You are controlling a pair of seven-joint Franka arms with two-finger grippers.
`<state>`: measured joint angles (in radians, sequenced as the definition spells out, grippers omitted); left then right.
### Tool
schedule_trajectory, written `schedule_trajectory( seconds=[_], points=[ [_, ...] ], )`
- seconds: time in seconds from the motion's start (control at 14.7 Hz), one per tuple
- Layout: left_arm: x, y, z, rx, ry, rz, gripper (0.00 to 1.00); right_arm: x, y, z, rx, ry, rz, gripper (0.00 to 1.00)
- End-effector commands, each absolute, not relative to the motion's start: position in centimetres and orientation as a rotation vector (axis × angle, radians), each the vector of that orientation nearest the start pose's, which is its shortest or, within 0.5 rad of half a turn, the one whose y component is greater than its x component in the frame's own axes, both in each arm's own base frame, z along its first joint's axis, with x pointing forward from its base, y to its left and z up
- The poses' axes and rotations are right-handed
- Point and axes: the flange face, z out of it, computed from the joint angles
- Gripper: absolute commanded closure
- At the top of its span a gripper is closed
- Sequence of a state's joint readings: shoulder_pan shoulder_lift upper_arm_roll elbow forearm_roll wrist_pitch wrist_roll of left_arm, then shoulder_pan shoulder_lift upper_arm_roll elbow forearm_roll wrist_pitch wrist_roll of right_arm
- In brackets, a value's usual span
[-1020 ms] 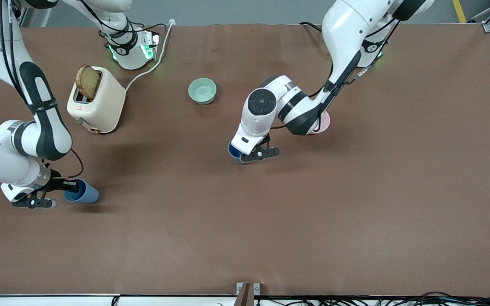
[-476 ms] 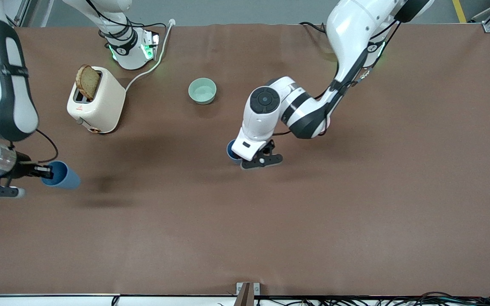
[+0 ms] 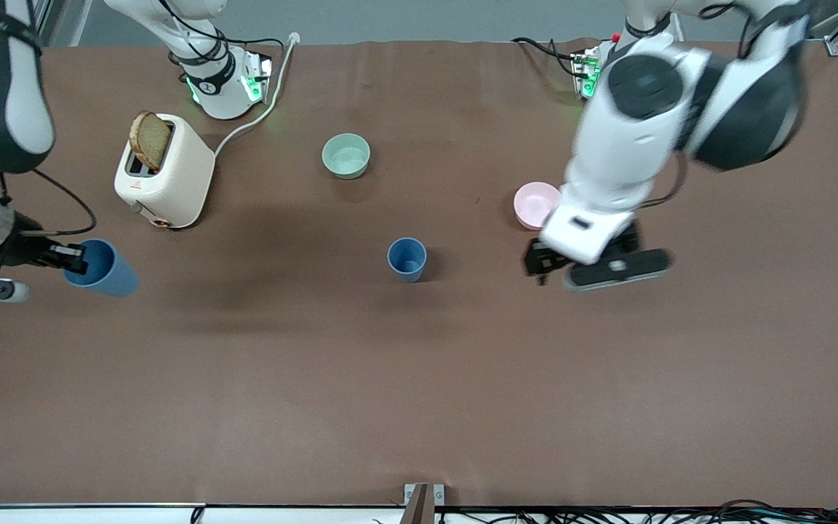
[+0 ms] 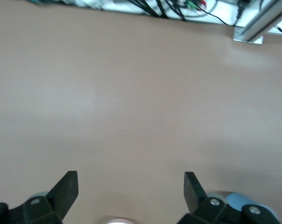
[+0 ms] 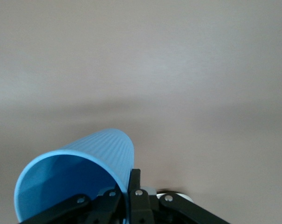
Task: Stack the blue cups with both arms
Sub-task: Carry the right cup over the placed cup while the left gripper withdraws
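One blue cup (image 3: 406,258) stands upright on the table near the middle, free of both grippers. My right gripper (image 3: 70,258) is shut on the rim of the second blue cup (image 3: 102,268) and holds it tilted on its side in the air over the table's right-arm end; it shows at the lower left of the right wrist view (image 5: 80,175). My left gripper (image 3: 593,266) is open and empty, raised over the table beside the pink bowl (image 3: 535,204). Its fingertips (image 4: 68,184) show wide apart over bare table.
A cream toaster (image 3: 164,171) with a slice of bread stands near the right arm's base. A pale green bowl (image 3: 346,155) sits farther from the front camera than the standing cup. The pink bowl sits toward the left arm's end.
My left gripper let go of the standing cup, rose and swung toward the left arm's end, uncovering the pink bowl. My right gripper lifted its cup higher.
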<state>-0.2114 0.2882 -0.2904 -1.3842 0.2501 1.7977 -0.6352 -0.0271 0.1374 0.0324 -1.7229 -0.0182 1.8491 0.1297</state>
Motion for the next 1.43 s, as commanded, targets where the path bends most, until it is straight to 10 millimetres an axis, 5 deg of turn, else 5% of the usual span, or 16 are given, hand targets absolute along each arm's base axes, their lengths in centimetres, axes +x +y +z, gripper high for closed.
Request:
schedule_trajectory(
  seconds=[0.0, 0.2, 0.54, 1.09, 1.36],
  points=[
    [57.9, -22.4, 60.6, -3.039, -0.018, -0.239, 0.0, 59.4, 9.1, 50.2, -3.131, 0.346, -0.001, 0.98],
    [56.7, -16.2, 63.0, -3.077, 0.117, -0.122, 0.0, 56.4, 21.1, 50.1, -3.123, 0.413, -0.007, 0.98],
    [53.2, -9.6, 63.5, -3.115, 0.191, -0.049, 0.0, 51.7, 34.9, 48.6, -3.014, 0.328, 0.03, 0.98],
    [52.0, -9.7, 64.3, -3.112, 0.176, -0.039, 0.0, 47.5, 45.7, 41.2, -2.988, 0.389, 0.001, 0.97],
    [51.6, -9.4, 65.5, -3.111, 0.197, -0.041, 0.0, 47.1, 46.8, 38.0, -3.036, 0.355, 0.009, 0.96]
  ],
)
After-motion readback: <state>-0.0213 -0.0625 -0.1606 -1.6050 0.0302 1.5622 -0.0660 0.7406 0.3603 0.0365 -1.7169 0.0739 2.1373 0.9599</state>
